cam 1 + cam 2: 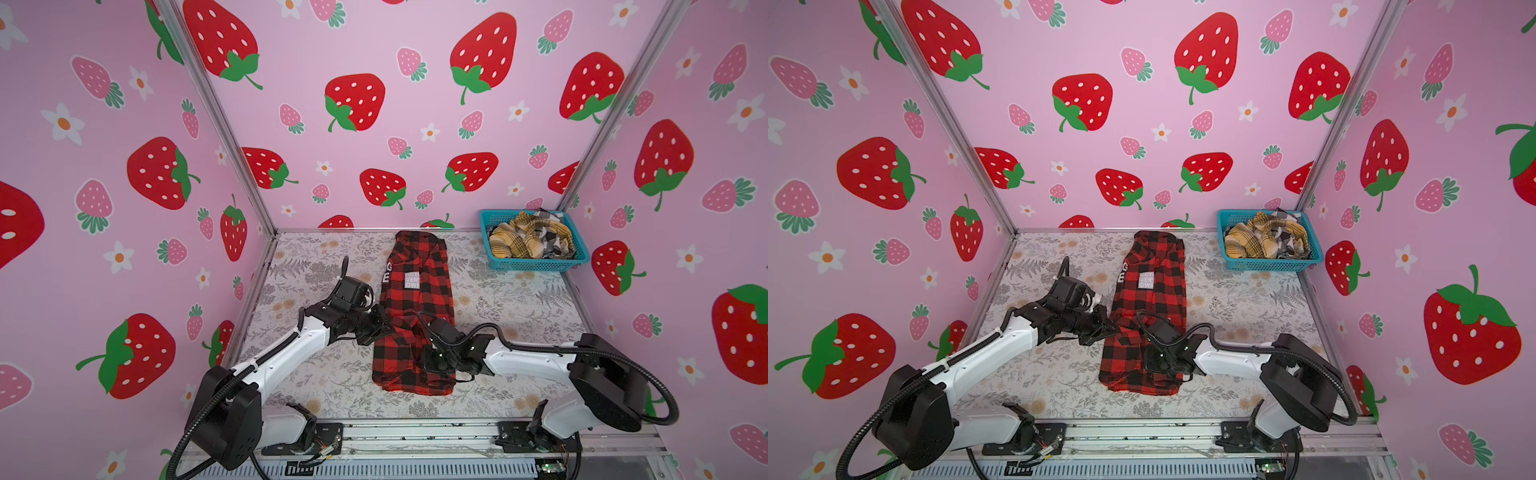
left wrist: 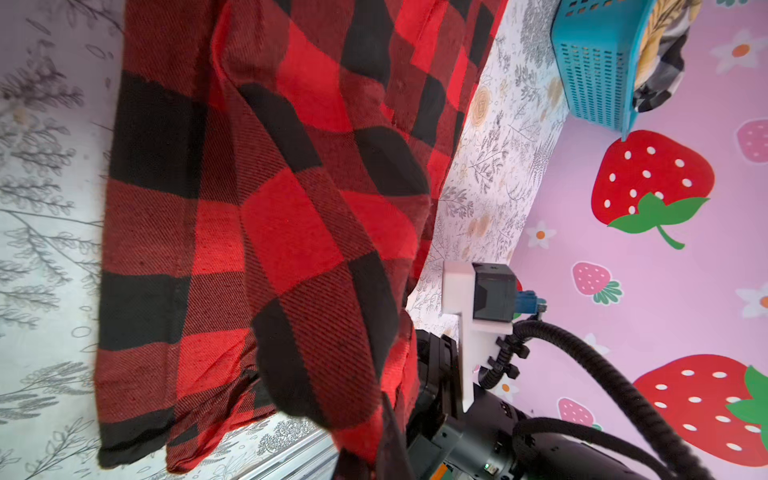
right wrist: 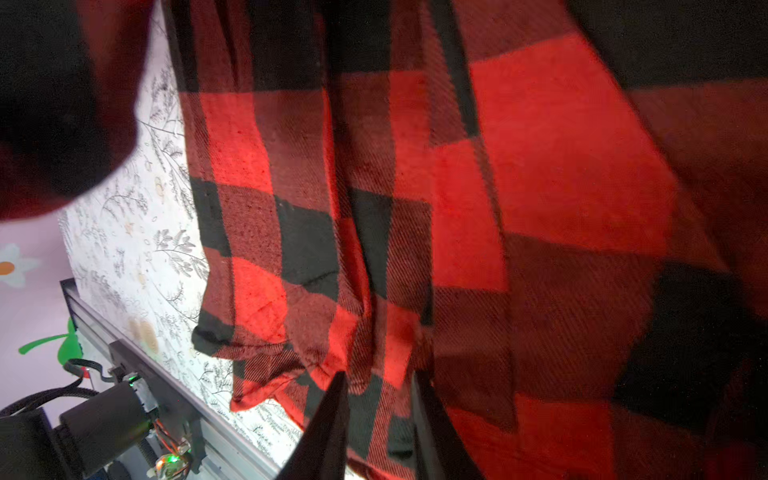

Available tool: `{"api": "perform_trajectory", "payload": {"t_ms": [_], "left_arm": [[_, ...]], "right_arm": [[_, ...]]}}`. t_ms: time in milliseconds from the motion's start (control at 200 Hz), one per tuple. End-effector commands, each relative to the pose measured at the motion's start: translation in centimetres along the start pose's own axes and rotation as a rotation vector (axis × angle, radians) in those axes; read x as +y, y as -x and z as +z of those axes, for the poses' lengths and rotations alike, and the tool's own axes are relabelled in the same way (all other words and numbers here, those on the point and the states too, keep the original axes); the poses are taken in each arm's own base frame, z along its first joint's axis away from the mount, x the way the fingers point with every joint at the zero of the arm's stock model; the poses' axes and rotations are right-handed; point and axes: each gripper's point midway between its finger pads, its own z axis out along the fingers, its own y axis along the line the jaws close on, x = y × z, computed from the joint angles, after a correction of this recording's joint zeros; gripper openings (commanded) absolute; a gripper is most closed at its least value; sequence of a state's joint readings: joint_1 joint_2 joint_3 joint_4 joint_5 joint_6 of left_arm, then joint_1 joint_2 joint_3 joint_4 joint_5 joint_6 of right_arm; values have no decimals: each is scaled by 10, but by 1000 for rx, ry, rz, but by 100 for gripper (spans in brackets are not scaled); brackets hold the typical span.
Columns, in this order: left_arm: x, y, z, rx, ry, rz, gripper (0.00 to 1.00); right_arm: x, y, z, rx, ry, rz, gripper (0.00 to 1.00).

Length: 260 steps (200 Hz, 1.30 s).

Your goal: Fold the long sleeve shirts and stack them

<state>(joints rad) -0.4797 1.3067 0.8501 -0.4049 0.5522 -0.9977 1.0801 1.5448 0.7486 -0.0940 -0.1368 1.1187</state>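
Top views, table: floral-print surface; both arms reach in from the near edge.
Red-and-black shirt: lies lengthwise down the middle of the table. The collar end points toward the back wall and the hem toward the near edge. The sides are folded in to a narrow strip, and the near half is rumpled.
Basket: turquoise mesh, at the back right corner of the table, well apart from the red-and-black shirt.
Basket contents: yellow plaid shirt bunched with black-and-white plaid shirt, both unfolded.
Lettering patch: white block print, face up on the far half of the red-and-black shirt.
Left gripper: at the shirt's left edge, about midway along it. Its fingers are together, clamped on a fold. In the left wrist view the plaid is drawn up and drapes over the fingers, hiding them.
Right gripper: over the near right part of the shirt, fingers apart.
Right fingers: two dark fingers with a clear gap between them. Plaid fills the gap and lies beneath, near the hem corner.
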Motion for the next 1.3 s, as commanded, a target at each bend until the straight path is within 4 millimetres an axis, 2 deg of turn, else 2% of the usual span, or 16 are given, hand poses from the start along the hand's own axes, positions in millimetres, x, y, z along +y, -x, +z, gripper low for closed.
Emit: {"api": "perform_trajectory", "payload": {"t_ms": [0,290,365,445,535,595,770,875,920,995,1070,1125,1170,1295], "left_arm": [[4,-5,5,24,-15,-48,0],[13,-4,5,14,1,-59,0],[16,-4,5,16,5,-62,0],[18,-4,6,18,10,-64,0],[19,-4,6,21,12,-63,0],[20,-4,5,20,15,-65,0],[23,-4,2,16,38,-48,0],[27,-6,4,22,52,-46,0],[29,-6,4,24,56,-46,0],[33,-8,6,27,61,-52,0],[36,-9,7,31,66,-56,0],[37,-9,7,32,68,-57,0],[37,-9,7,31,66,-58,0],[35,-8,6,27,59,-57,0]], "right_arm": [[22,8,3,-9,44,-36,37],[23,0,18,43,15,-55,50],[21,-3,23,58,3,-55,40],[22,-3,24,65,-14,-65,38],[24,-1,22,59,-38,-79,19],[25,2,17,46,-54,-87,11],[30,7,-7,1,-48,-82,5],[15,5,-14,-18,-74,-58,4],[4,2,-15,-17,-95,-43,6],[-11,-2,-15,-13,-117,-15,21],[-12,-1,-18,-25,-126,-22,40],[-8,1,-22,-30,-134,-44,48],[-4,1,-25,-34,-143,-69,51],[4,-1,-31,-25,-199,-163,51]]}}
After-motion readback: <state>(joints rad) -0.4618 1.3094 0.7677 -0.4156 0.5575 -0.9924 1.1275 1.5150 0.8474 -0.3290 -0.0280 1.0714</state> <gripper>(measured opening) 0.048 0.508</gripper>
